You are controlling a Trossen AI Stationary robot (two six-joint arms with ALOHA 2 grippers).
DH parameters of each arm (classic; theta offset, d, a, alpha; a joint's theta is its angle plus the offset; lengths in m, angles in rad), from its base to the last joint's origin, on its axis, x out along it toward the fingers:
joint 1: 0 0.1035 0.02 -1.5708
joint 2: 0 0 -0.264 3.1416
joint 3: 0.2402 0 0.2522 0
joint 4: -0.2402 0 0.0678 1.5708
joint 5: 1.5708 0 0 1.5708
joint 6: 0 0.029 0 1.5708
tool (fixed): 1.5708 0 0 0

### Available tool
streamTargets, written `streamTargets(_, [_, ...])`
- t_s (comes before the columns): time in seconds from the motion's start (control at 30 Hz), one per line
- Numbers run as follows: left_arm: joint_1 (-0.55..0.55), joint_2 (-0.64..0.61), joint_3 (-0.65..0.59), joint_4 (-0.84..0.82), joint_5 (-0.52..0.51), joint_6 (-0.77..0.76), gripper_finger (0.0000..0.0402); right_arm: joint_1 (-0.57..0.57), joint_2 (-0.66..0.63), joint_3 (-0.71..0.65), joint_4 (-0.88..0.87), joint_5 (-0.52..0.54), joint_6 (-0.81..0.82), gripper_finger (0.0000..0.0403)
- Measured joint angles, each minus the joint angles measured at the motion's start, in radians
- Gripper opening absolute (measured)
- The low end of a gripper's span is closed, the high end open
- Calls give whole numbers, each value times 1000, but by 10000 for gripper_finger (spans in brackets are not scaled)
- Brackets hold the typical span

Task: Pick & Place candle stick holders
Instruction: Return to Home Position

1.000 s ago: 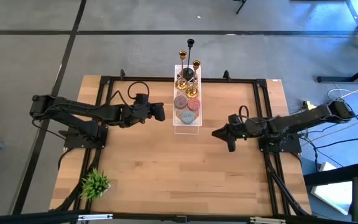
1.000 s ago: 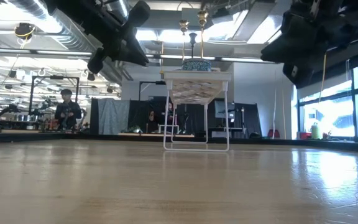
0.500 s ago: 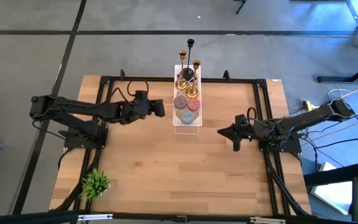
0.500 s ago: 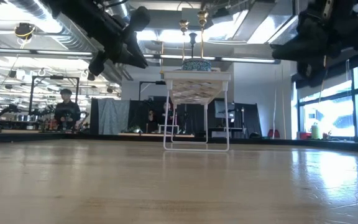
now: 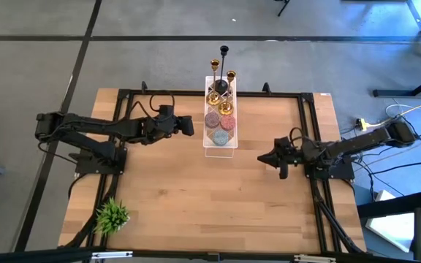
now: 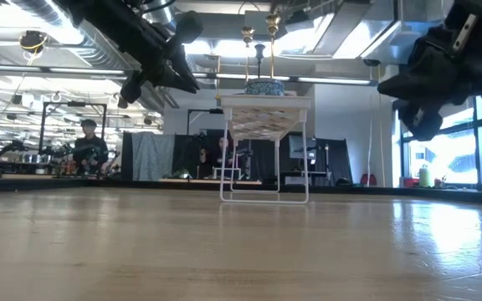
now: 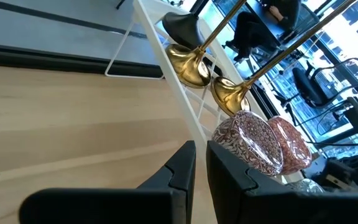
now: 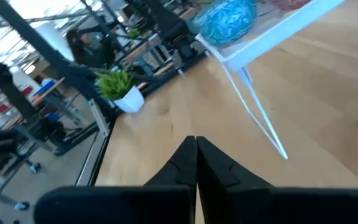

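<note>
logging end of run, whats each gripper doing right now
Left gripper: closed but for a thin slit, holding nothing, beside the white shelf.
Right gripper: closed, holding nothing, on the shelf's other side.

Daylight from the windows lays pale glare across the table, ceiling lights glow brightly, and shadows on the wood are faint and soft.

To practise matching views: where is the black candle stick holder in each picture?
High view: black candle stick holder at the white shelf's far end.
Low view: its stem above the shelf.
Left wrist view: its base beside the gold bases.
Right wrist view: not in it.
Shared landmark: that shelf.
</note>
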Motion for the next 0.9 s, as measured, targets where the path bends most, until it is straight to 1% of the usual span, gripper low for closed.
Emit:
streamTargets(0.1, [0, 0, 0, 0, 4, 0, 33, -39, -15, -1, -1, -41, -25, 2])
streamTargets(0.23, [-7, 0, 0, 10, 8, 2, 33, -73, -62, -1, -6, -45, -44, 2])
streamTargets(0.3, [-15, 0, 0, 11, 6, 3, 33, -79, -96, -1, -39, -45, -47, 2])
streamTargets(0.4, [-25, 0, 0, 11, -6, 3, 33, -83, -158, -1, -142, -44, -48, 2])
streamTargets(0.57, [-29, 0, 0, 11, -23, 3, 33, -83, -279, -1, -288, -14, -48, 2])
streamTargets(0.73, [-27, 0, 0, 11, -23, 3, 33, -82, -412, -1, -407, 14, -63, 2])
streamTargets(0.9, [-26, 0, 0, 11, -24, 1, 33, -82, -538, -1, -570, 24, -66, 2])
